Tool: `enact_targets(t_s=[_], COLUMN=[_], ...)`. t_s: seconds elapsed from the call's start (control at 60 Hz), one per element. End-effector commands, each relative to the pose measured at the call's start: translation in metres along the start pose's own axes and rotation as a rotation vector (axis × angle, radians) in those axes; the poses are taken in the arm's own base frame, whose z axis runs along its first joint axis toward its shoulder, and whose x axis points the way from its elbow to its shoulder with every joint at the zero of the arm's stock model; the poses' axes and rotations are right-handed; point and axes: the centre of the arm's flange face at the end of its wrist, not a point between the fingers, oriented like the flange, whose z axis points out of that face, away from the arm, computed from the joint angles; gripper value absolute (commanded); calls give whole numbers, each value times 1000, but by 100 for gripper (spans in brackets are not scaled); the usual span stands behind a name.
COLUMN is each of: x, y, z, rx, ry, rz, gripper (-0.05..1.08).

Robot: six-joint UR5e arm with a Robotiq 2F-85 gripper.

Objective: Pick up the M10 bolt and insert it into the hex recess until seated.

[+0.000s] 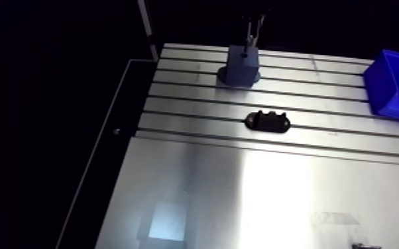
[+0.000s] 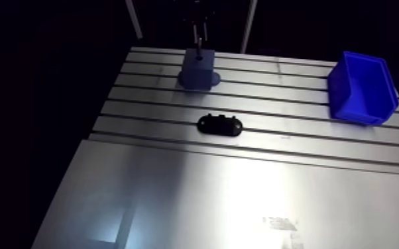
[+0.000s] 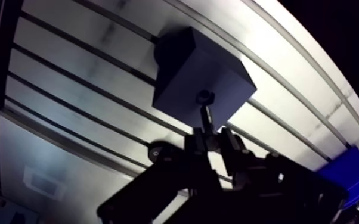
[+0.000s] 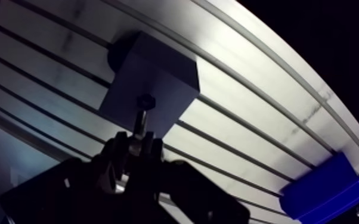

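Observation:
A dark blue block [image 3: 200, 77] stands on a round base on the slotted table, at the back in the arm view [image 1: 243, 65]. In the wrist view my gripper [image 3: 209, 138] is shut on the shank of the M10 bolt [image 3: 206, 114]. The bolt points ahead of the fingers, and its head end meets the small recess [image 3: 204, 95] in the block's top face. How deep it sits cannot be told. The arm view shows the gripper [image 1: 252, 33] coming straight down over the block.
A black oval fixture [image 1: 267, 121] lies on the table in front of the block. A blue bin [image 1: 398, 83] stands at the back right. The table's left edge [image 1: 116, 132] borders a dark drop; a smooth plate [image 1: 242, 205] covers the near half.

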Motion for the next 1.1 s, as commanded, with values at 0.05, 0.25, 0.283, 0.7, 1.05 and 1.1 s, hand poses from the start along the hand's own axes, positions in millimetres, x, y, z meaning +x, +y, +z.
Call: enact_targets(t_s=[0.05, 0.25, 0.283, 0.7, 1.05, 1.1], x=[3, 3, 4, 5, 10, 10], y=[1, 2, 2, 2, 5, 4], z=[7, 7, 8, 8, 14, 14], rx=[5, 4, 4, 3, 7, 7], ry=[-10, -8, -5, 0, -6, -6], rz=[0, 0, 0, 1, 3, 0], gripper=[91, 91, 91, 92, 92, 92])
